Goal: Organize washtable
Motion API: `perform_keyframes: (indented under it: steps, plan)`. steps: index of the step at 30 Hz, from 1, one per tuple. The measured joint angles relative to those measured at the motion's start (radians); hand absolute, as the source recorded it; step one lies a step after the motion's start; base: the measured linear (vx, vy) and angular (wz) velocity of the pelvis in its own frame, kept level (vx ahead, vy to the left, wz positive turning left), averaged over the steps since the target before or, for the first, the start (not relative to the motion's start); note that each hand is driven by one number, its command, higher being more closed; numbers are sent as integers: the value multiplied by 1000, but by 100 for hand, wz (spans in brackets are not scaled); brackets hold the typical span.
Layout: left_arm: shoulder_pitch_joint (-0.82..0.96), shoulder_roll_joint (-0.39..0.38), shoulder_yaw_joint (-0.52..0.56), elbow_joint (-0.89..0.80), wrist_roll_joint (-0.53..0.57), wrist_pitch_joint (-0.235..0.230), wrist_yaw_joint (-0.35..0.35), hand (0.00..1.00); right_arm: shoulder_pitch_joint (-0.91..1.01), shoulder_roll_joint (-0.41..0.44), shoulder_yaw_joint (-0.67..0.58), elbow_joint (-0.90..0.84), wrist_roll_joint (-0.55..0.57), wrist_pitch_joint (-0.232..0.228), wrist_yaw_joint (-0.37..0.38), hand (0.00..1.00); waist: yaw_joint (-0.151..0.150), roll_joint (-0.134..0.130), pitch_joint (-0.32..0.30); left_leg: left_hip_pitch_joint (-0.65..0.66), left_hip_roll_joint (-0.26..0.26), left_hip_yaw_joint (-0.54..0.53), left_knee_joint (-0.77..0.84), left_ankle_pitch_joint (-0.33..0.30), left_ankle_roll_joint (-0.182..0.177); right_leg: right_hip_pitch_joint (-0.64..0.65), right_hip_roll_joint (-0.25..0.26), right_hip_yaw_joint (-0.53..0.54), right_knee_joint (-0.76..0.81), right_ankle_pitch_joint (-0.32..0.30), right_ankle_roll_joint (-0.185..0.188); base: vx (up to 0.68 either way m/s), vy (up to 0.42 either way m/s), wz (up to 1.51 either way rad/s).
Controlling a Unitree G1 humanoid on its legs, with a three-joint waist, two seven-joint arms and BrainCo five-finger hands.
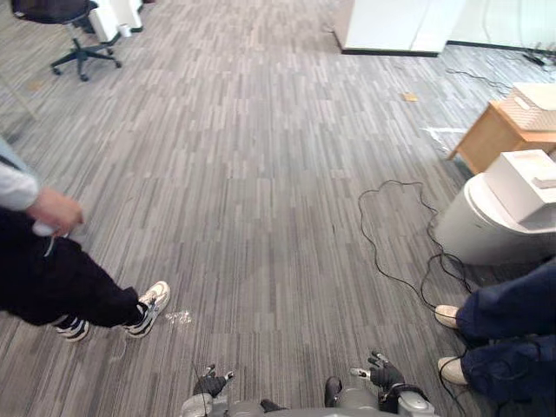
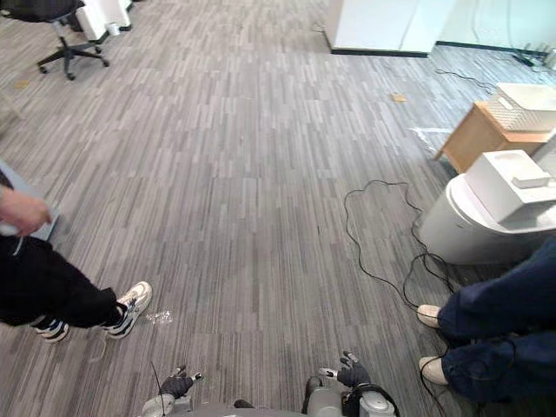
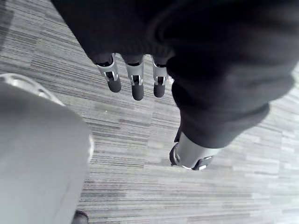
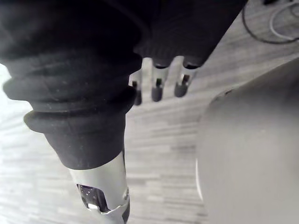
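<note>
**A:** The nearest match for the wash table is the wooden table (image 1: pixel 491 135), off at your 2 o'clock by the right edge. A white basket (image 2: pixel 526 106) sits on top of it.

**B:** And my hands?

**A:** Both are low at 6 o'clock, well apart from that table. Your left hand (image 1: pixel 211 382) hangs over the carpet (image 1: pixel 261 191). Its fingers (image 3: pixel 137 86) are straight and relaxed, with nothing in them. Your right hand (image 1: pixel 382 375) is the same: fingers (image 4: pixel 157 91) extended, loose, empty.

**B:** What's between me and the table?

**A:** At 3 o'clock there's a white rounded container (image 1: pixel 473 226) with a white box (image 1: pixel 521 182) resting on its top. A small pale item (image 1: pixel 545 182) lies on that box; I can't tell what it is. Just below, at 4 o'clock, a person in dark blue trousers (image 1: pixel 512 334) stands close beside you, with light shoes (image 1: pixel 447 315) pointing inward.

**B:** Left side?

**A:** Another person is at 9 o'clock. Their hand (image 1: pixel 54 211) holds something white, and one sneaker (image 1: pixel 149 307) is stepped out onto the carpet. A clear scrap of wrapper (image 1: pixel 179 318) lies just beside that sneaker.

**B:** Farther out?

**A:** There's a black office chair (image 1: pixel 74 35) at 11 o'clock and a white cabinet (image 1: pixel 395 26) at 1 o'clock.
</note>
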State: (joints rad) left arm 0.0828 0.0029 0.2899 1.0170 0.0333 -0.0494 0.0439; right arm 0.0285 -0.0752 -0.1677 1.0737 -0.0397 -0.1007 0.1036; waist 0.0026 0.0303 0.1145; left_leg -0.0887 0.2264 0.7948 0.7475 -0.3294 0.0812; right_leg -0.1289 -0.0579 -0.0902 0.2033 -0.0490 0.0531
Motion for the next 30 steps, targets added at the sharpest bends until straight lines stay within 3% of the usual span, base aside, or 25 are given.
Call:
perform_keyframes:
  steps: [1,2,3,4,6,9,12,17,23,30]
  plan:
    - [-1,2,3,-22,-3,-10,1,0,-3,3,1,5,1,0,0,0,19,-24,12,-86,-46,-235,48,-20,-24,-8,-21,44,-2,10,8,17,56,-82]
    - [0,6,3,-30,-4,-17,2,0,-7,2,4,15,0,2,0,0,29,-25,13,-100,-63,-347,15,-46,-42,-14,-24,66,0,19,19,24,136,-95]
    - [1,11,1,-29,-3,-20,3,0,-6,-4,5,28,1,1,2,0,40,-5,12,-81,-54,-534,-149,-32,-97,-21,-6,97,2,29,39,12,166,-89]
    - [1,9,3,-19,-9,-18,4,0,-11,-7,7,32,2,-1,0,0,39,1,13,-49,-73,-558,-206,-39,-92,-19,-2,131,1,33,51,3,184,-88]
    - [15,31,-3,-16,-16,-21,8,0,0,-4,19,24,7,-1,7,0,36,-22,3,-7,-118,-517,-291,-4,-85,-3,-34,126,-40,42,45,22,146,-36]
    - [16,38,-6,-2,-22,-21,10,0,21,5,7,44,12,1,3,0,37,-49,-41,0,-171,-508,-377,36,-61,25,-70,128,-166,118,39,16,108,-1]
    - [16,40,-25,19,-24,-20,23,0,31,14,-2,46,44,1,-1,0,33,-55,-68,60,-222,-501,-494,92,-53,39,-93,122,-210,144,20,52,63,-3]
    - [12,36,-55,58,-32,-19,21,0,35,10,-11,53,28,2,0,0,19,-24,-81,145,-220,-513,-546,101,-58,115,-79,118,-242,143,21,36,-9,-7]
    - [5,29,-63,77,-42,-19,20,0,30,13,27,71,-2,1,-2,0,15,-55,-99,189,-209,-503,-561,104,-63,148,-65,119,-259,145,23,-43,-46,-8]
    - [6,31,-60,85,-42,-11,14,0,31,12,81,81,-3,2,0,0,15,-66,-111,206,-210,-500,-577,110,-70,159,-67,118,-278,152,34,-87,-37,-2]
